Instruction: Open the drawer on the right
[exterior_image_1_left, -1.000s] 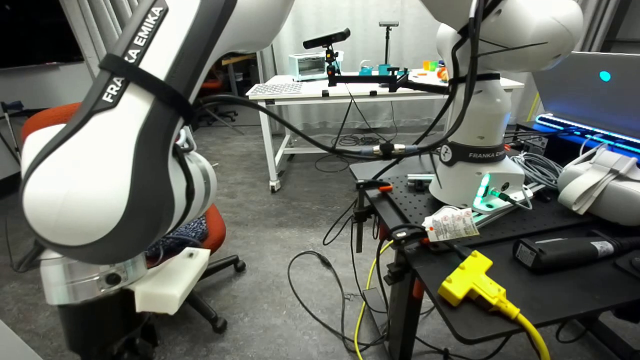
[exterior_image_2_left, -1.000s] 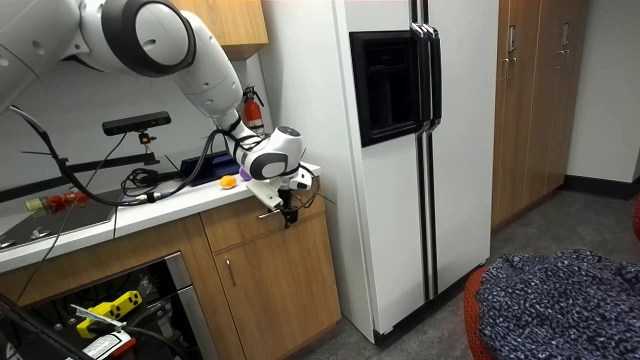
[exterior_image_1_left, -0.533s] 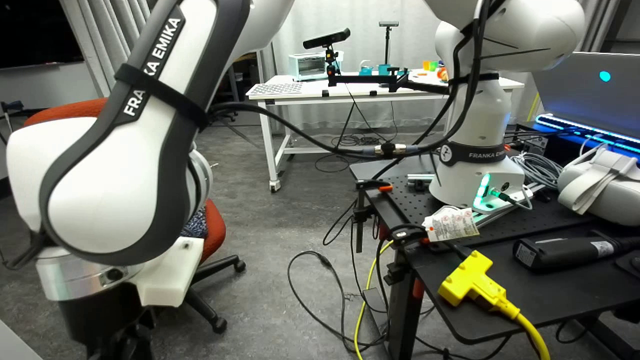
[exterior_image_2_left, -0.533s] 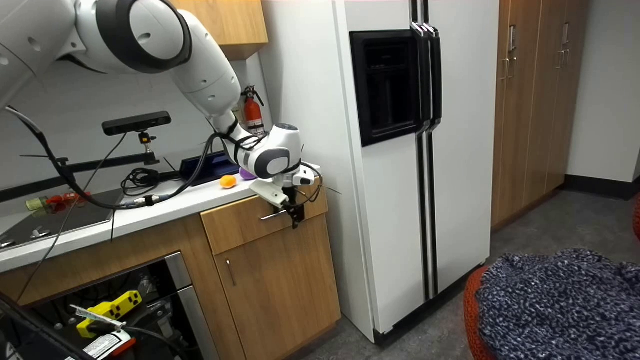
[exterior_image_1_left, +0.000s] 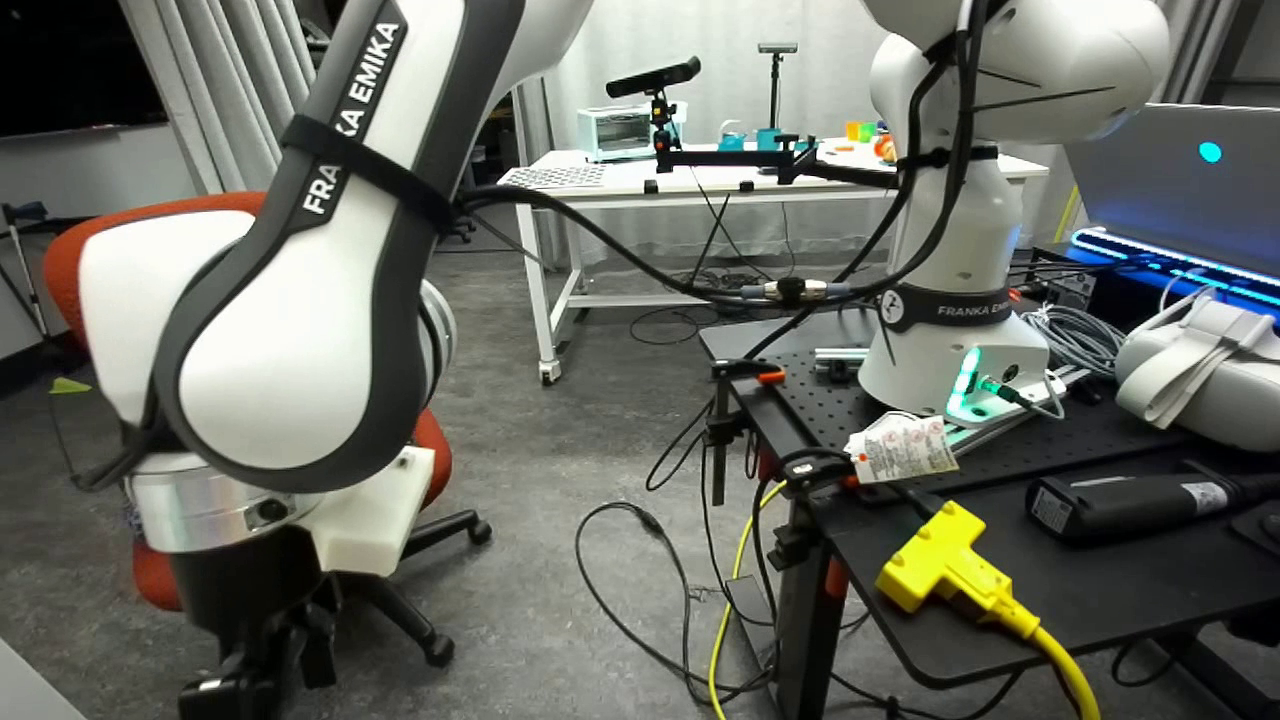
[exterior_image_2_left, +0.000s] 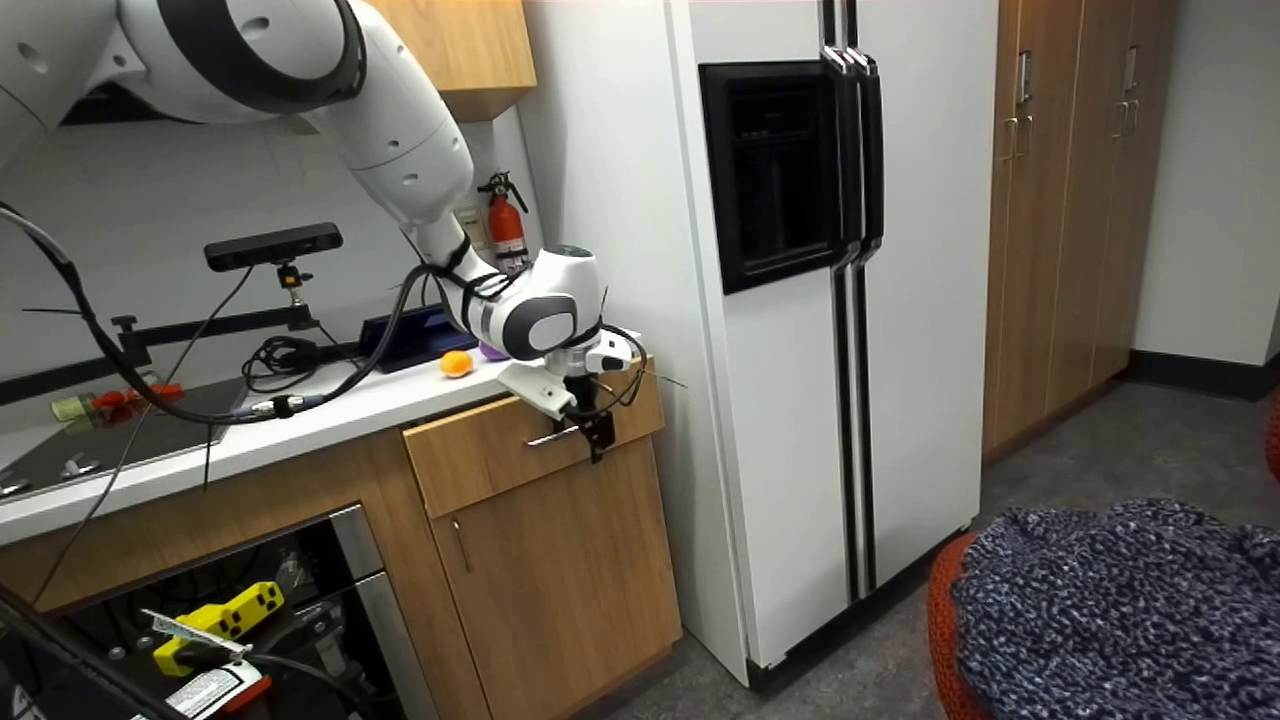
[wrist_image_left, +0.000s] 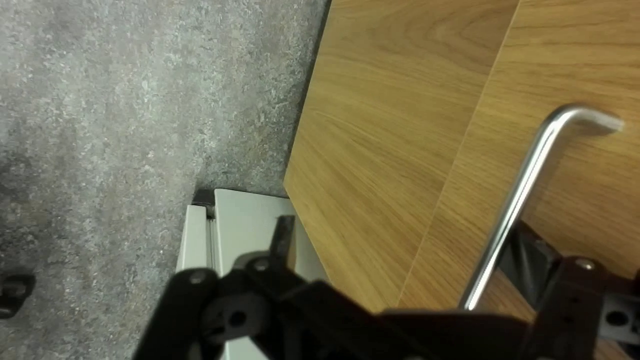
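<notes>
Pulling the drawer (exterior_image_2_left: 490, 455), left of centre in an exterior view, farther out than a second ago, with the gripper (wrist_image_left: 404, 237) spread wide and one finger (wrist_image_left: 532, 262) hooked behind the handle (wrist_image_left: 515, 200), thus likely starting, not completing, the opening.

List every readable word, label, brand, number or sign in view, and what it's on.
"FRA" and "KA EMIKA": arm's dark nameplate; a black strap covers the part between.
"FRANKA EMI": black band on robot base; rest not visible.
Too small or blurred: paper tag, black device's labels, fire extinguisher label, round emblems on laptop and band.
Wrist view: no text.
</notes>
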